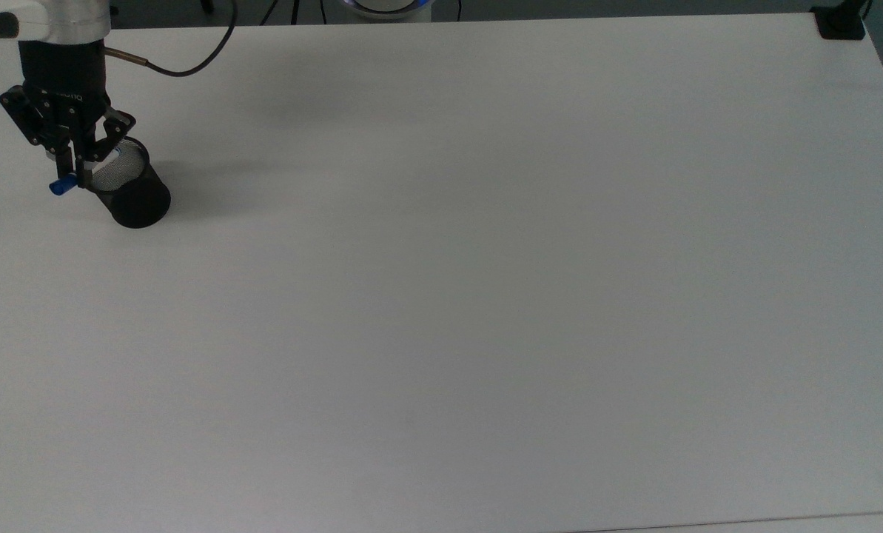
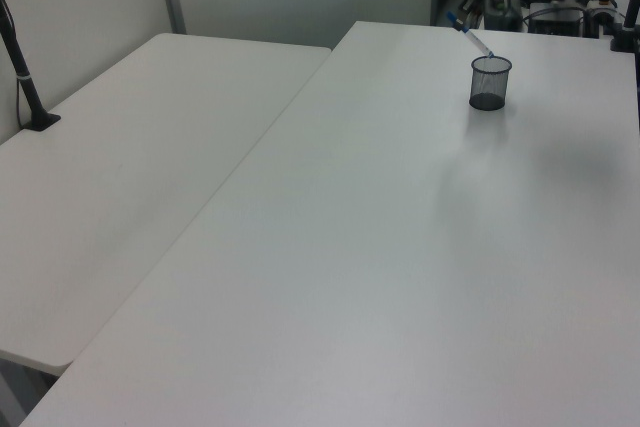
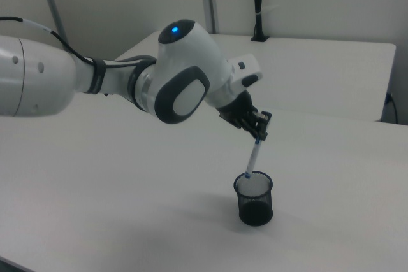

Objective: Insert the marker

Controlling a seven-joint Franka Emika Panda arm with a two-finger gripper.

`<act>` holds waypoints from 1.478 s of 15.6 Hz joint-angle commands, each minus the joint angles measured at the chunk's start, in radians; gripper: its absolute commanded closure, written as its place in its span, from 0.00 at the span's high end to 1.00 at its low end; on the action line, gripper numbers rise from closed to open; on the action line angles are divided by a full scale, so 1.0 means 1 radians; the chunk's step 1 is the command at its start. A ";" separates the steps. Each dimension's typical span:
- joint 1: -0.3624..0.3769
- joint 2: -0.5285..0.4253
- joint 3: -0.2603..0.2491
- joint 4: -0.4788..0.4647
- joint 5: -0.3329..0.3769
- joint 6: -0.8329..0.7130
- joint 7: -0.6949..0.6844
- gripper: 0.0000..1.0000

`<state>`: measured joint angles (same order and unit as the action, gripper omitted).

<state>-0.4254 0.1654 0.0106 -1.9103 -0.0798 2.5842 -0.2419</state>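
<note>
The hand (image 3: 259, 133) is closed on the upper end of the marker (image 3: 254, 156), near its blue cap. The marker slants down from the hand, its lower tip just at the rim of the black mesh cup (image 3: 255, 199) standing below on the table (image 3: 127, 208).

The marker (image 3: 253, 157) has a white barrel with blue ends. The cup (image 3: 255, 198) is black mesh. The gripper (image 3: 258, 133) is black on a white and grey arm (image 3: 178, 81). The table (image 1: 485, 296) is plain white.
</note>
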 commanded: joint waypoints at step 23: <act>0.368 -0.087 0.020 0.235 0.051 -0.634 0.187 1.00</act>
<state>-0.1315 0.1310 0.0498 -1.7185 -0.0525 2.1077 -0.0641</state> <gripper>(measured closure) 0.000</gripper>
